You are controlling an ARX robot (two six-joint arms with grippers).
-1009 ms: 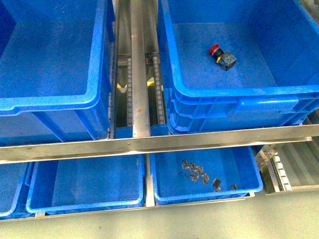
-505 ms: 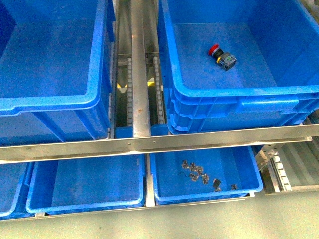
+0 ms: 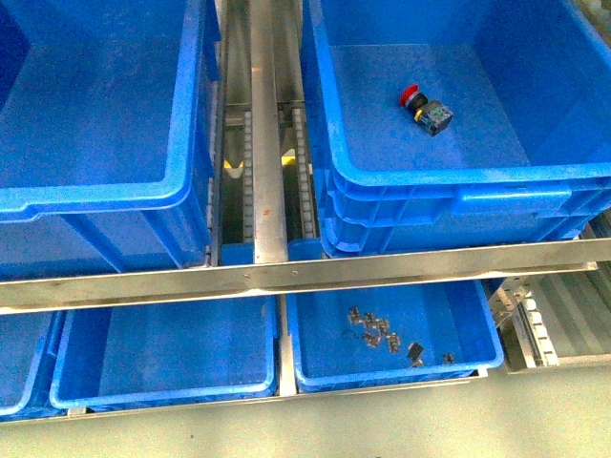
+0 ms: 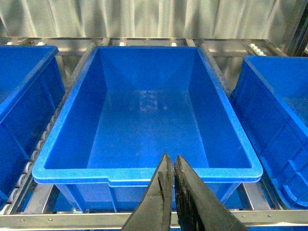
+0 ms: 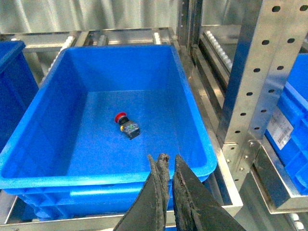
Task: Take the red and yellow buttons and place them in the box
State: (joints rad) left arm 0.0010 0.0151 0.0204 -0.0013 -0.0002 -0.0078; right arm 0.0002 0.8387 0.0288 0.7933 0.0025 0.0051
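Nearest to us in the front view, a shallow blue tray (image 3: pixel 391 379) is holding a scatter of small metal clips (image 3: pixel 374 329), and neither arm is showing there. Above it a steel rail (image 3: pixel 286 272) is crossing in front of two deep blue crates, with a roller track (image 3: pixel 267 143) running away between them.

In its wrist view, the left claw (image 4: pixel 172 161) is hanging with its fingers together and nothing between them, just short of the near rim of the left crate (image 4: pixel 144 172), whose floor is lying bare. The right claw (image 5: pixel 168 161) is likewise drawn together and empty, hovering just short of the near rim of the right crate (image 5: pixel 96 180).

Farther in, the red button (image 5: pixel 127 125) is lying on its side on that crate's floor, apart from every wall and well ahead of the right claw. In the front view its long axis is running on a diagonal, with the red cap pointing far-left and the block body near-right. No yellow button is showing anywhere.

We are judging the right arm much the nearer, since the left would be reaching across the track. We cannot tell whether this crate is the box, with the button already delivered, or whether the bare left crate is. For a pick, the right claw would need to open, go forward and down over the rim, and turn to close across that diagonal.
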